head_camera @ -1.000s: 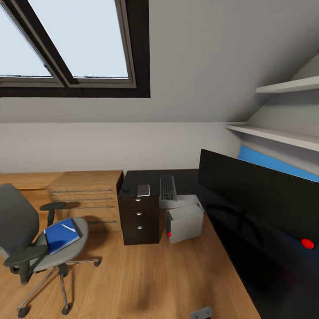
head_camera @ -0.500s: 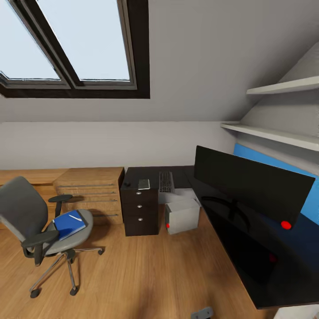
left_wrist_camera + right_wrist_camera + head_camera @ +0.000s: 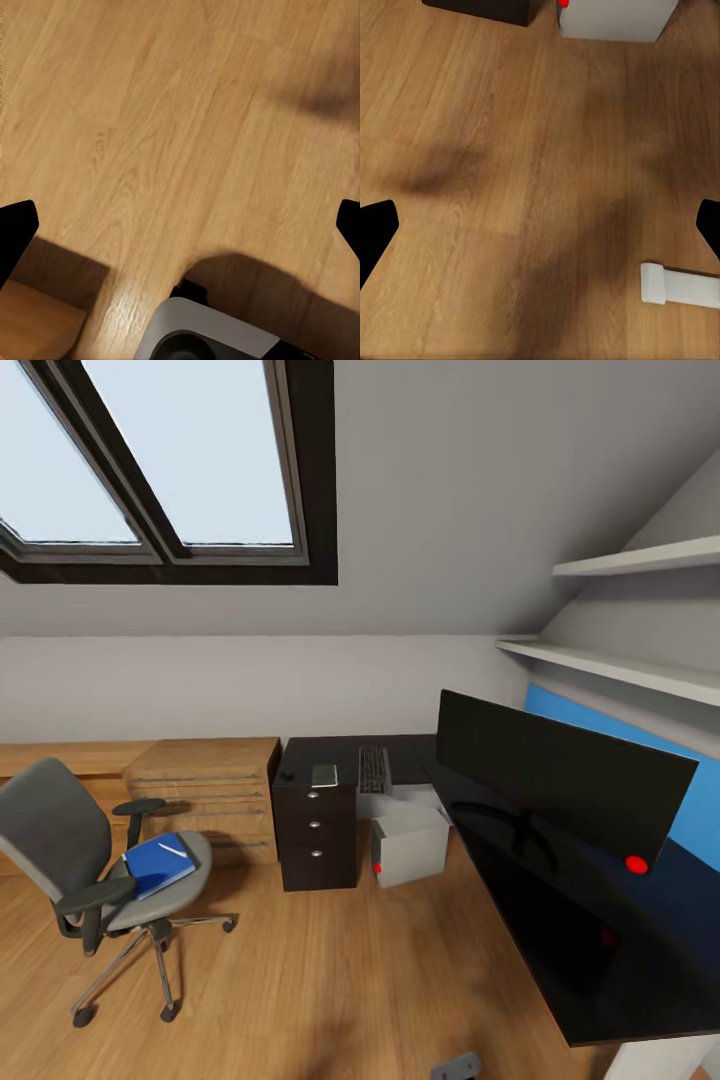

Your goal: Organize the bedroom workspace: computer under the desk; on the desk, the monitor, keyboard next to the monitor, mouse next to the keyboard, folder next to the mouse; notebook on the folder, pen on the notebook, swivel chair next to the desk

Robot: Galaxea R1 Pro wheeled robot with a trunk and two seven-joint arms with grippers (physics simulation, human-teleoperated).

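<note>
3 of the task's placements look settled from the head view: the monitor (image 3: 563, 772) stands on the desk (image 3: 530, 920), the keyboard (image 3: 375, 769) lies on the desk's far arm, and the computer (image 3: 411, 846) sits on the floor against the desk, partly beneath its edge. The notebook (image 3: 324, 775) rests on the drawer end of the desk, and a small dark thing at the corner beside it may be the mouse. Most work is judged outstanding: the folder (image 3: 158, 864) is on the swivel chair (image 3: 95, 865), well apart from the desk, with the pen (image 3: 174, 850) lying on it. Bare floorboards are given by the left wrist view, whereas the computer's front is caught by the right wrist view. Both grippers' fingertips are seen spread wide at the frame edges, nothing grasped.
</note>
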